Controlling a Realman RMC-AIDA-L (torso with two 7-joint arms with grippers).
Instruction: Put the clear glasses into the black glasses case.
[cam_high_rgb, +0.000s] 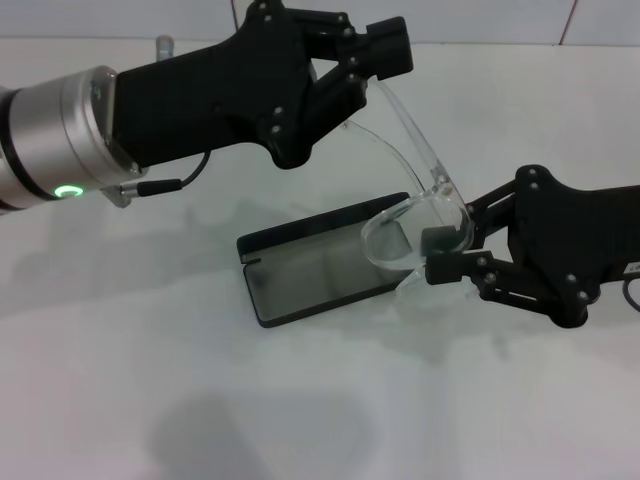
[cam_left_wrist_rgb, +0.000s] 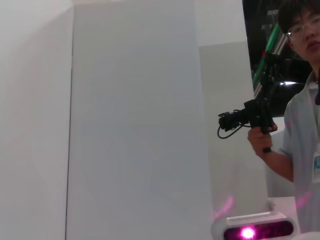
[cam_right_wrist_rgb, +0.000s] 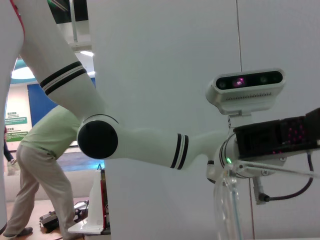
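Note:
The black glasses case (cam_high_rgb: 300, 229) lies open on the white table at mid-view, its lid standing along the far side and its grey lining showing. The clear glasses (cam_high_rgb: 420, 225) hang tilted high above the table. One clear arm rises up and to the left to my left gripper (cam_high_rgb: 368, 78), which is shut on its tip. My right gripper (cam_high_rgb: 444, 254) comes in from the right and is shut on the lens end of the glasses. In the right wrist view the clear glasses (cam_right_wrist_rgb: 227, 200) show as a curved strip below the left gripper (cam_right_wrist_rgb: 272, 142).
The white table (cam_high_rgb: 150, 380) spreads all around the case. A small grey piece juts out from my left arm. A person (cam_left_wrist_rgb: 300, 125) holding a camera rig stands beyond the table; another person (cam_right_wrist_rgb: 35, 165) bends over in the background.

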